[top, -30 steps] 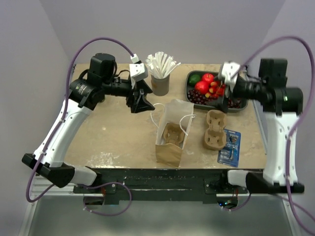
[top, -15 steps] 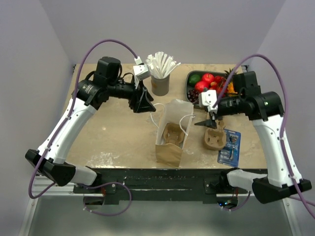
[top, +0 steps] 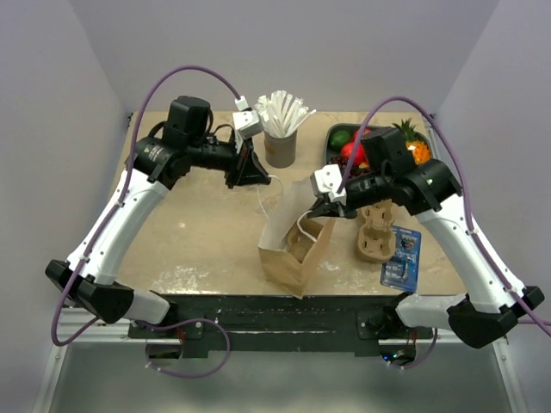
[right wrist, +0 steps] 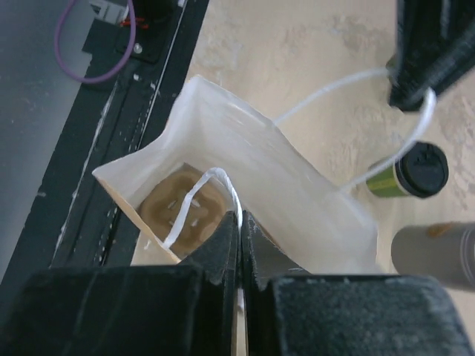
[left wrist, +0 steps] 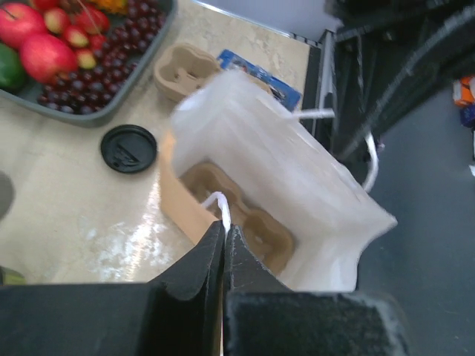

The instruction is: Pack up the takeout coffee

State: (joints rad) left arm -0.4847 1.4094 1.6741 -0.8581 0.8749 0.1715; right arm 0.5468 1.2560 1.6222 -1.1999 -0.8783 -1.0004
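Evidently the packing was prepared but not yet done. We saw the left gripper (left wrist: pixel 224 226) pinched shut on the left handle (left wrist: pixel 217 202) of the paper bag (top: pixel 288 249) and the right gripper (right wrist: pixel 240 216) pinched shut on the right handle (right wrist: pixel 194 194). Together they drew the mouth apart while the bag leaned toward the near left. A pulp carrier (left wrist: pixel 256 222) lay on the bag's floor, its wells unfilled. The takeout coffee (right wrist: pixel 419 169) stood upright and lidded on the table (top: pixel 198 232), outside the bag at its far left, just beside the grey straw cup (top: pixel 280 148). We judged that lifting the cup and seating it in the carrier remained, and that a gripper had to free its handle first. The overhead view did not show the coffee, which the left gripper hid. The right wrist view showed its green wall and black lid, the left wrist view a bit of the wall alone. The overhead and left wrist views each gave the spare carrier (top: pixel 374 228), fruit tray (top: pixel 331 155) and blue packet (top: pixel 403 258) together.
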